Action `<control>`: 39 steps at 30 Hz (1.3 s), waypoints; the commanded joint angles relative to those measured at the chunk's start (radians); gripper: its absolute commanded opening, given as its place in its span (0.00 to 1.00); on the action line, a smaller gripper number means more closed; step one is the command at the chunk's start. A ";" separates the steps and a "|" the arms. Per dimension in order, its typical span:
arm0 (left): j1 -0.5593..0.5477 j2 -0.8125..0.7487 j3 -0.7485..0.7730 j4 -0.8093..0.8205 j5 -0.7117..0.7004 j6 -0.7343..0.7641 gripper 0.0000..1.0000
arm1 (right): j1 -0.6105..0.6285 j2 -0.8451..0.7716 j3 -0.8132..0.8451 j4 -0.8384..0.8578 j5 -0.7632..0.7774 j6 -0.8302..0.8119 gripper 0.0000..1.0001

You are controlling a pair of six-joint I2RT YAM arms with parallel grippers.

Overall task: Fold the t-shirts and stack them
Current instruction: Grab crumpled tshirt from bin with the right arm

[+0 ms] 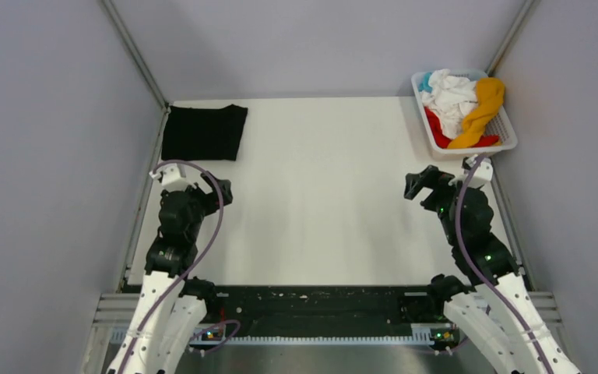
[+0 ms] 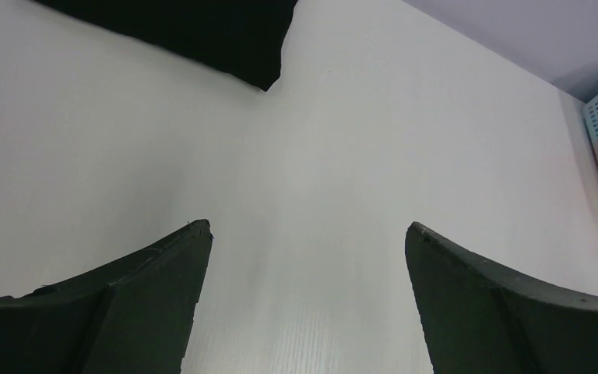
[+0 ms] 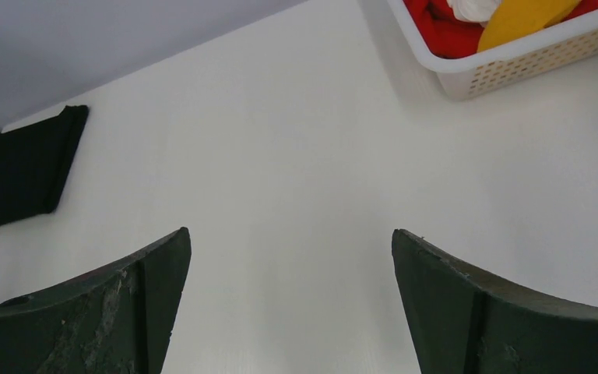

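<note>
Five t-shirts: counted by colour, one laid out and four heaped together.
Folded piece: the black t-shirt (image 1: 204, 132) is laid flat as a neat rectangle at the far left corner of the counter (image 1: 319, 195), touched by neither arm.
Unfolded heap: the white t-shirt (image 1: 452, 92), yellow-orange t-shirt (image 1: 483, 109), red t-shirt (image 1: 436, 125) and teal t-shirt (image 1: 426, 80) are tangled in the basket (image 1: 508, 134) at the far right corner.
Handling: the cloth is judged light, limp and unbreakable; no shape is expected to be kept once lifted.
Hold: a pinch on a raised fold of the uppermost white or yellow-orange piece is suggested; neighbours may be dragged along.
Left gripper (image 2: 307, 230): fingers are held wide apart with nothing between them, near the left edge, just short of the black piece.
Right gripper (image 3: 292, 234): fingers are likewise spread and unloaded, near the right edge, on the near side of the basket.
Surface: white, smooth and flat; cloth is expected to slide on it easily.
Room: the counter is enclosed by grey walls (image 1: 296, 39) on three sides, with metal rails (image 1: 144, 187) along the side edges.
</note>
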 commanded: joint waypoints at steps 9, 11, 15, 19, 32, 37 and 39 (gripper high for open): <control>0.001 -0.002 0.002 0.040 -0.045 0.001 0.99 | -0.034 0.403 0.247 0.216 -0.063 -0.098 0.99; 0.001 0.007 0.002 0.041 -0.053 -0.001 0.99 | -0.111 0.534 0.337 0.218 -0.115 -0.100 0.99; 0.001 0.012 -0.001 0.055 -0.030 -0.013 0.99 | -0.252 0.796 0.537 0.216 -0.151 -0.074 0.99; 0.001 0.008 -0.001 0.059 -0.056 -0.013 0.99 | -0.340 1.075 0.779 0.182 -0.149 -0.147 0.95; 0.003 0.031 -0.008 0.063 -0.169 -0.008 0.99 | -0.478 1.765 1.418 0.115 -0.158 -0.210 0.87; 0.003 0.045 0.004 0.055 -0.184 -0.005 0.99 | -0.497 1.885 1.523 0.115 -0.137 -0.201 0.74; 0.003 0.044 0.010 0.048 -0.187 -0.006 0.99 | -0.508 1.905 1.523 0.131 -0.136 -0.187 0.64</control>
